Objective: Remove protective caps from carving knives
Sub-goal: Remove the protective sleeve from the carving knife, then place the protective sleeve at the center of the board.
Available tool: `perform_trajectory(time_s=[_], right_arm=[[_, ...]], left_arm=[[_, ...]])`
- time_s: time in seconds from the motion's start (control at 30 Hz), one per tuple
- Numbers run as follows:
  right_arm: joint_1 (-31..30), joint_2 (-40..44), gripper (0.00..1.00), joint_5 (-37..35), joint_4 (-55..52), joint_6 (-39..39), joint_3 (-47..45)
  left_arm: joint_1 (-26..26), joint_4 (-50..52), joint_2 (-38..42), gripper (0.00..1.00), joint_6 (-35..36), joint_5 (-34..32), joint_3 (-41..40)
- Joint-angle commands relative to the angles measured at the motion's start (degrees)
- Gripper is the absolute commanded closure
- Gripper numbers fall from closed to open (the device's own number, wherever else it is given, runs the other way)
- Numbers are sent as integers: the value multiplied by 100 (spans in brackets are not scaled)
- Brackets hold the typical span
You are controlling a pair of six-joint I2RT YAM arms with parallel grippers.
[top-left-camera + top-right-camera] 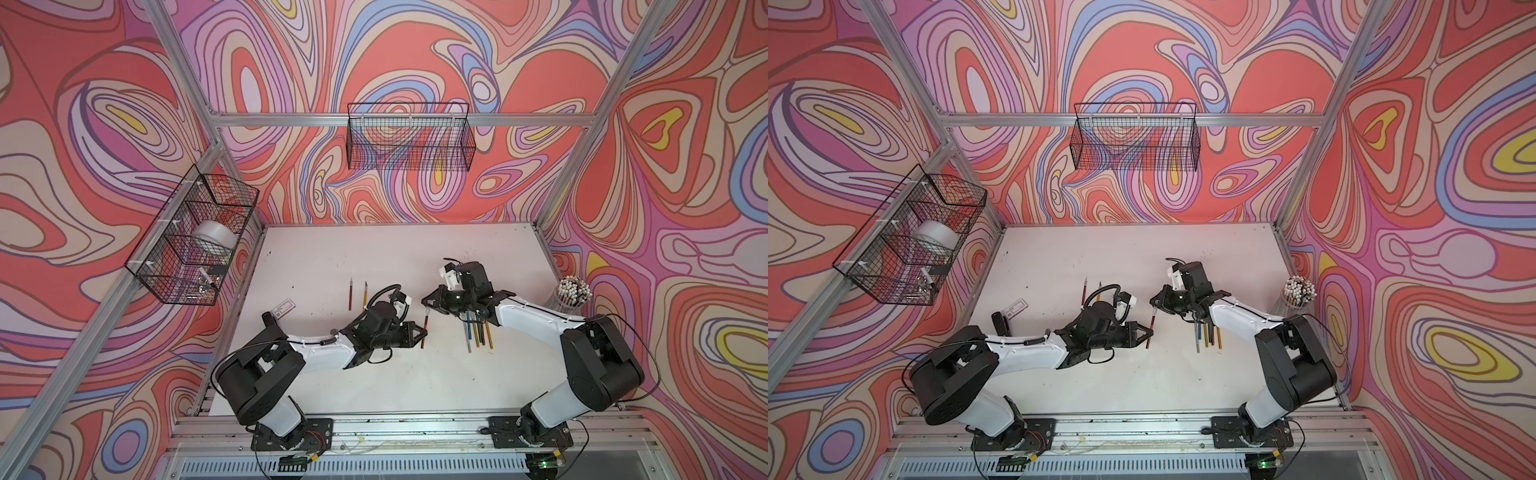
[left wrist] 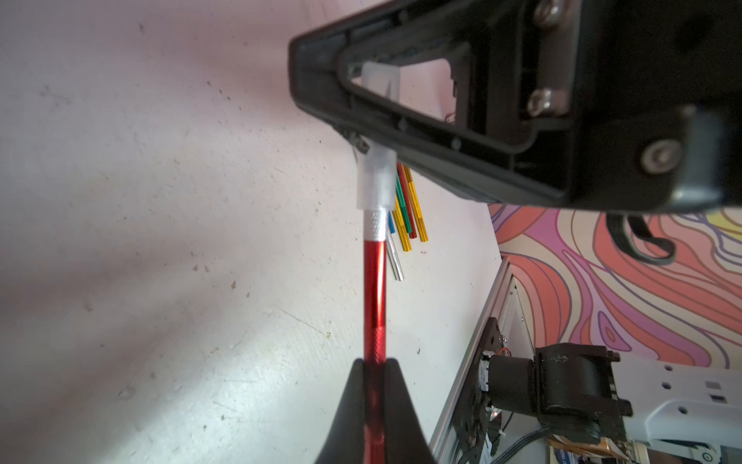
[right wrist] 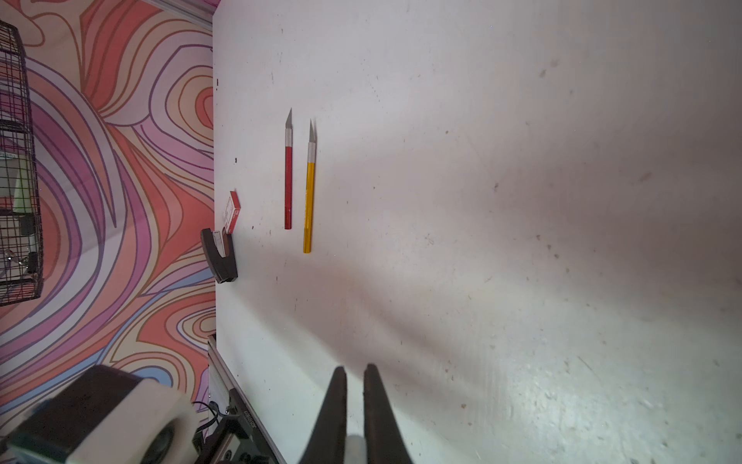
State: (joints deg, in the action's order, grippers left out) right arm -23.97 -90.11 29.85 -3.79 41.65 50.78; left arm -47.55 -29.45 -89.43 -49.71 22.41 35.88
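Note:
My left gripper point(image 2: 375, 363) is shut on the handle of a red carving knife point(image 2: 375, 289), held above the table in both top views point(image 1: 424, 332). A translucent whitish protective cap point(image 2: 377, 180) sits over its blade, down to the silver collar. My right gripper point(image 1: 426, 306) is shut on that cap, which shows as a pale blur deep between its fingers point(image 3: 355, 448). Two uncapped knives, one red point(image 3: 288, 180) and one gold point(image 3: 309, 201), lie side by side on the table. A pile of several coloured knives point(image 1: 478, 332) lies under my right arm.
A clear cup of white-tipped sticks point(image 1: 572, 293) stands at the table's right edge. A black stapler point(image 3: 220, 257) and a small red box point(image 3: 233, 212) lie near the left edge. Wire baskets hang on the back wall point(image 1: 409, 141) and left wall point(image 1: 195, 237).

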Motion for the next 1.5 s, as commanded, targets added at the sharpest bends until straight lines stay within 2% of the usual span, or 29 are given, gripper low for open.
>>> perform_trajectory(time_s=[0.0,0.3,0.47,0.63,0.8,1.0,1.13,1.47], right_arm=[[142,-98,100,-423,299,-16,363],[258,-220,100,-872,379,-118,630],[386,-327,100,-814,564,-52,700],[397,-503,100,-913,34,-565,1016],[417,-637,100,-1559,-1000,-1476,1247],[499,-903,100,-2398,-1880,-2142,1549],[533,-1315,100,-2847,-2311,-2322,1890],[620,-2093,100,-3294,-2537,-2429,2477]], left_arm=[[-50,183,106,100,-18,109,-193],[-80,165,157,100,-46,88,-246],[-79,187,241,100,-49,37,-269],[-80,331,368,100,13,-86,-257],[-82,946,627,100,328,-363,-93],[-74,1862,863,100,823,-738,247],[-74,2293,951,100,1034,-1001,404],[-53,3172,1168,100,1244,-1642,609]])
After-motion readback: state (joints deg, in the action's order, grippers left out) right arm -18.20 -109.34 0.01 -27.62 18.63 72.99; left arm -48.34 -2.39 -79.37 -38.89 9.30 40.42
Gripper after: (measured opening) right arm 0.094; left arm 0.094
